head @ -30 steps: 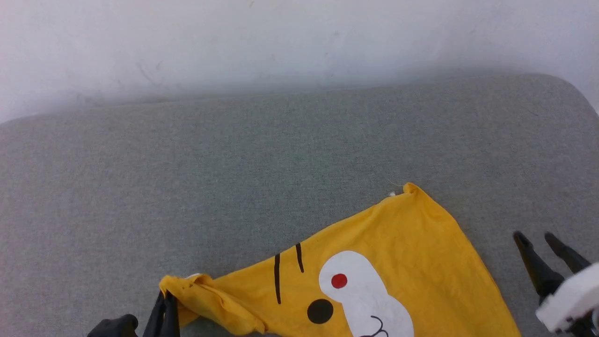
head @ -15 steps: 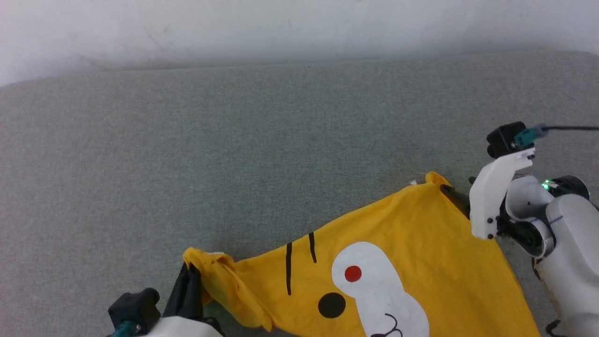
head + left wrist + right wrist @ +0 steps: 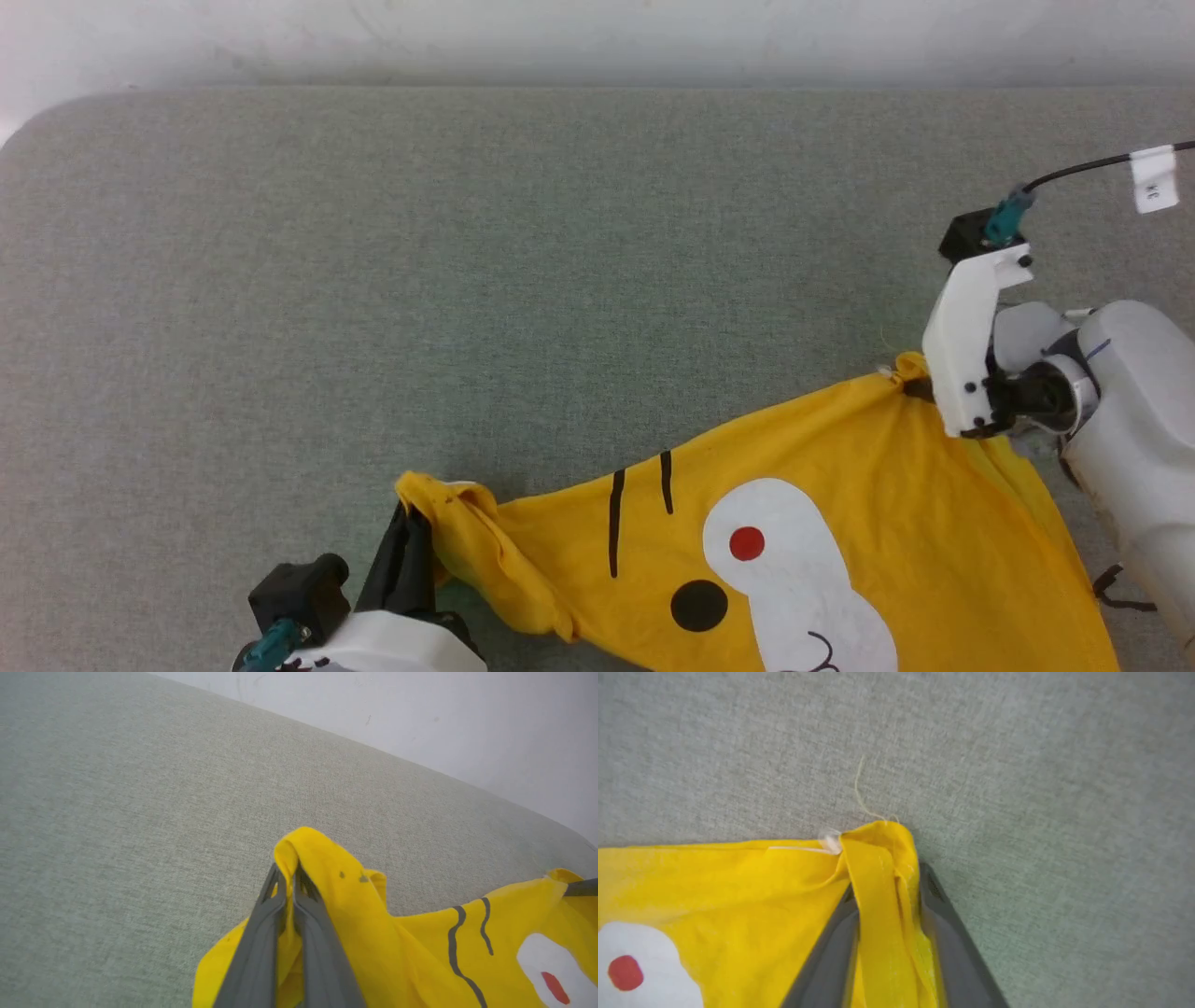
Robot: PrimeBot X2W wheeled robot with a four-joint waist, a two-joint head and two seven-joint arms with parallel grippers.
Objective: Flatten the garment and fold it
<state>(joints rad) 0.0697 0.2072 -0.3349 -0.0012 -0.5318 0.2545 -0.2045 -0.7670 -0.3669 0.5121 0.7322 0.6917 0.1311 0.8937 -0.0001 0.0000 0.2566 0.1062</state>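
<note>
The garment (image 3: 840,504), a bright yellow T-shirt, lies along the lower edge of the head view on the grey padded surface (image 3: 467,280). Its print shows a white patch with a red dot, a black spot and two thin black lines.

At the lower left, the left end effector (image 3: 411,518) is clenched on a bunched yellow corner. At the right, the right end effector (image 3: 913,387) grasps the opposite corner. In the right wrist view a folded band of cloth fills the gap between its fingers.

A white tag (image 3: 1154,179) on the black cable (image 3: 1074,173) at the upper right carries marks too small to read.

The right wrist view adds a loose pale thread (image 3: 859,788) trailing from the corner. The left wrist view shows small dark specks (image 3: 350,876) on the cloth and a pale wall (image 3: 467,718) behind.
</note>
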